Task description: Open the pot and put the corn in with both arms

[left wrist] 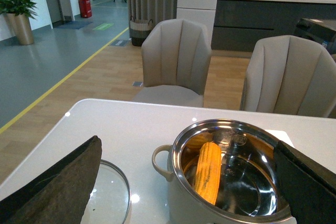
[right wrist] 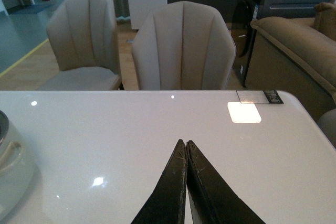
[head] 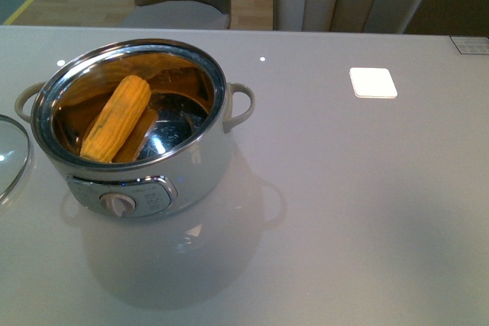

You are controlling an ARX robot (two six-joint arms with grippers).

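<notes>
One corn cob (head: 116, 117) lies slanted inside the open pot (head: 195, 166), leaning against the steel inner wall on the robot's left side, on a glossy white table (head: 367, 204). The glass lid (head: 11, 154) rests flat on the table just beside the pot, to its left. Neither arm appears in the front view. The left gripper (left wrist: 184, 192) hangs above the table with its jaws spread wide, holding nothing, the pot and lid showing between its fingers (left wrist: 63, 182). The right gripper (right wrist: 186, 148) hovers over bare tabletop, well apart from the pot, jaws pressed together and empty. Two beige chairs (right wrist: 181, 45) stand behind the table.
</notes>
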